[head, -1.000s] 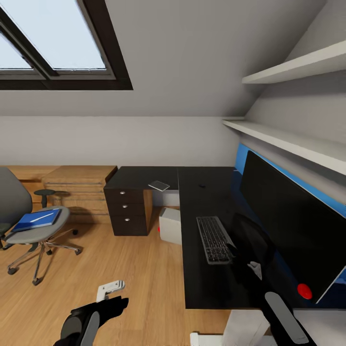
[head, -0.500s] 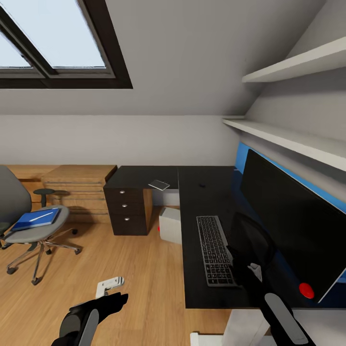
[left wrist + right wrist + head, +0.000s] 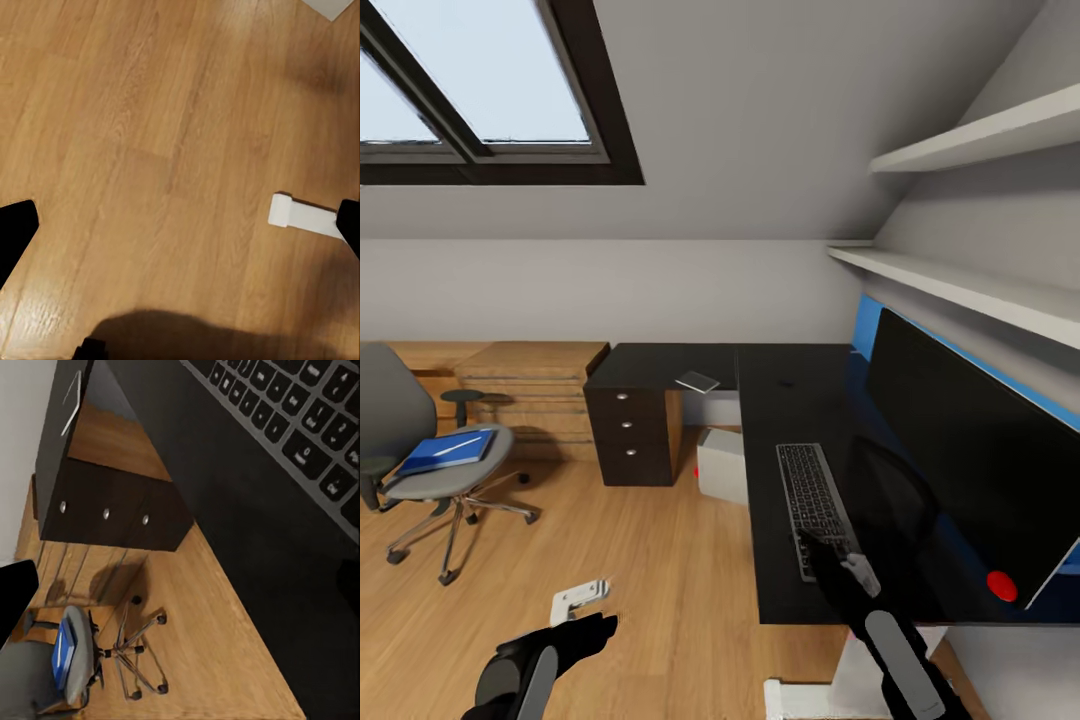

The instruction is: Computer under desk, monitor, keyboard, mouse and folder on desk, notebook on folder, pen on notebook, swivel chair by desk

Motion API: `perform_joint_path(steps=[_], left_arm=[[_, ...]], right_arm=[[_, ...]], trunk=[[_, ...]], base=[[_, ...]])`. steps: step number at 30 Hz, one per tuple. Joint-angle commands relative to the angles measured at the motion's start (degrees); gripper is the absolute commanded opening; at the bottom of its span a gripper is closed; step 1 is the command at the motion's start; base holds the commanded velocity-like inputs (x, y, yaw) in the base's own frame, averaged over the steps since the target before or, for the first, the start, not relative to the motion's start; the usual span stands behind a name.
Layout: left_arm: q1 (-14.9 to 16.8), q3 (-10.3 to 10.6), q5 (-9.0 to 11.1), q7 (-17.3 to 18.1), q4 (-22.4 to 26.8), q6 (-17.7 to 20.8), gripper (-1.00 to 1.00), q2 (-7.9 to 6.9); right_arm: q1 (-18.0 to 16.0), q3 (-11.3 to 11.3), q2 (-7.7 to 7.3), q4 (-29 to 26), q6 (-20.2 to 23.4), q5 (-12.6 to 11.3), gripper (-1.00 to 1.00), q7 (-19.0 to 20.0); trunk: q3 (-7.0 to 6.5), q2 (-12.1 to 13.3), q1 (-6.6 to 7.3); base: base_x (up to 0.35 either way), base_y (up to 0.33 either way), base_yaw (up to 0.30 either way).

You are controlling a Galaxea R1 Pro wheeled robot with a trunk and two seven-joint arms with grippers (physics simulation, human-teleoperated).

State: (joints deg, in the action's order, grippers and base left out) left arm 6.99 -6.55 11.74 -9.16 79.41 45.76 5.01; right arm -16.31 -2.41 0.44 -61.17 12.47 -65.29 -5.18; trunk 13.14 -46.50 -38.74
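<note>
A: Where do the desk things stand?

B: The monitor (image 3: 970, 450) is upright on the black desk (image 3: 790, 400), close against the blue back panel (image 3: 863, 325). The keyboard (image 3: 815, 495) lies flat on the desktop just in front of it, long side running along the screen.

A: And the right gripper (image 3: 822, 553)?

B: It sits at the near end of the keyboard, on or just above the last keys. In the right wrist view the keys (image 3: 300, 416) run close past the camera, but I cannot tell whether its fingers are spread or closed.

A: The left gripper (image 3: 592, 632)?

B: It hangs low over the wood floor (image 3: 660, 560), released and holding nothing.

A: The rest?

B: The computer (image 3: 722, 465) is on the floor at the desk's edge, partly beneath it, beside the dark three-drawer unit (image 3: 635, 435). The swivel chair (image 3: 420, 450) stands well apart from the desk, with the blue folder (image 3: 445, 450) on its seat and the white pen (image 3: 458, 446) on top.
</note>
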Motion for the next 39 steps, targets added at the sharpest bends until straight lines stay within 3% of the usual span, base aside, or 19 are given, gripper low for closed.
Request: perform_joint_path(steps=[1, 2, 3, 9, 13, 15, 16, 17, 20, 21, 23, 28, 29, 30, 33, 34, 35, 37, 39], left_arm=[[0.0, -0.1, 0.6, -0.4, -0.2, 0.2, 1.0, 0.0], [0.0, -0.2, 0.6, -0.5, -0.6, -0.1, 1.0, -0.08], [0.0, -0.4, 0.5, -0.5, -1.2, -1.7, 1.0, -0.43], [0.0, -1.0, 0.4, -0.2, -5.8, -5.8, 1.0, -2.04], [0.0, -1.1, 0.4, 0.0, -13.9, -9.2, 1.0, -2.67], [0.0, -1.1, 0.3, 0.1, -18.4, -11.7, 1.0, -3.36], [0.0, -1.0, 0.3, 0.1, -20.0, -12.7, 1.0, -3.64], [0.0, -1.0, 0.3, 0.1, -21.7, -13.8, 1.0, -3.88], [0.0, -0.9, 0.3, 0.1, -23.8, -14.7, 1.0, -4.05], [0.0, -0.9, 0.3, 0.2, -24.4, -15.0, 1.0, -4.06], [0.0, -0.8, 0.2, 0.2, -27.1, -17.4, 1.0, -4.1], [0.0, -0.7, 0.3, 0.2, -31.2, -23.7, 1.0, -4.13], [0.0, -0.7, 0.3, 0.2, -32.9, -24.9, 1.0, -4.13], [0.0, -0.7, 0.2, 0.2, -33.8, -25.5, 1.0, -4.13], [0.0, -0.7, 0.2, 0.2, -34.2, -25.8, 1.0, -4.09], [0.0, -0.7, 0.2, 0.2, -34.2, -25.9, 1.0, -4.08], [0.0, -0.6, 0.3, 0.2, -34.3, -25.9, 1.0, -4.07], [0.0, -0.6, 0.3, 0.3, -34.4, -26.0, 1.0, -4.05], [0.0, 0.1, 0.3, 0.2, -34.4, -26.0, 1.0, -4.04]], right_arm=[[0.0, 0.0, 0.58, -0.1, 0.1, 1.2, 1.0, -0.7], [0.0, 0.0, 1.63, -0.1, 0.1, 4.3, 1.0, -0.9], [0.0, 0.0, 3.68, -0.1, 0.2, 10.2, 1.0, -1.2], [0.0, -0.1, 6.29, 0.0, 0.2, 19.7, 1.0, -1.4], [0.0, -1.2, 6.81, 0.0, 0.2, 22.4, 1.0, -2.0], [0.0, -5.0, 6.86, 0.1, 0.3, 22.9, 1.0, -3.5], [0.0, -7.8, 6.86, 0.1, 0.2, 23.2, 1.0, -4.8], [0.0, -12.3, 6.86, 0.2, 0.2, 23.7, 1.0, -7.6], [0.0, -17.6, 6.92, 0.3, 0.2, 25.5, 1.0, -12.1], [0.0, -18.5, 6.96, 0.3, 0.2, 26.2, 1.0, -12.8], [0.0, -20.8, 7.63, 0.5, 0.2, 29.8, 1.0, -14.5], [0.0, -22.4, 9.0, 1.3, -0.4, 36.2, 1.0, -15.6], [0.0, -22.3, 9.15, 1.9, -4.5, 37.6, 1.0, -15.7], [0.0, -22.2, 9.17, 2.6, -12.7, 38.2, 1.0, -15.7], [0.0, -22.4, 9.21, 3.9, -20.9, 38.6, 1.0, -15.9], [0.0, -22.4, 9.2, 4.1, -21.3, 38.7, 1.0, -15.9], [0.0, -22.5, 9.16, 4.3, -20.8, 38.9, 1.0, -15.9], [-0.1, -22.4, 9.1, 4.5, -15.8, 39.2, 1.0, -15.9], [-2.4, -22.4, 9.07, 4.9, -5.4, 40.2, 1.0, -15.9]], trunk=[[0.09, -0.1, 0.0], [0.09, -0.1, 0.0], [0.09, -0.1, 0.0], [0.09, -0.1, 0.0], [0.09, -0.1, 0.0], [0.09, -0.1, 0.0], [0.09, -0.1, 0.0], [0.09, -0.1, 0.0], [0.09, -0.1, 0.0], [0.09, -0.1, 0.0], [0.09, -0.1, 0.0], [0.09, -0.1, 0.0], [0.09, -0.1, 0.0], [0.09, -0.1, 0.0], [0.09, -0.1, 0.0], [0.09, -0.1, 0.0], [0.09, -0.1, 0.0], [0.09, -0.1, 0.0], [0.09, -0.1, 0.0]], base=[[-0.122, 0.28, 0.0], [-0.078, 0.298, 0.0], [-0.032, 0.318, 0.0], [-0.013, 0.326, 0.0], [-0.002, 0.301, 0.0], [0.0, 0.214, 0.0], [0.0, 0.195, 0.0], [0.0, 0.205, 0.0], [0.0, 0.218, 0.0], [0.0, 0.227, 0.0], [0.0, 0.231, 0.0], [0.001, 0.258, 0.0], [0.056, 0.301, 0.0], [0.123, 0.306, 0.0], [0.18, 0.283, 0.0], [0.224, 0.26, 0.0], [0.242, 0.248, 0.0], [0.26, 0.234, 0.0], [0.279, 0.218, 0.0]])
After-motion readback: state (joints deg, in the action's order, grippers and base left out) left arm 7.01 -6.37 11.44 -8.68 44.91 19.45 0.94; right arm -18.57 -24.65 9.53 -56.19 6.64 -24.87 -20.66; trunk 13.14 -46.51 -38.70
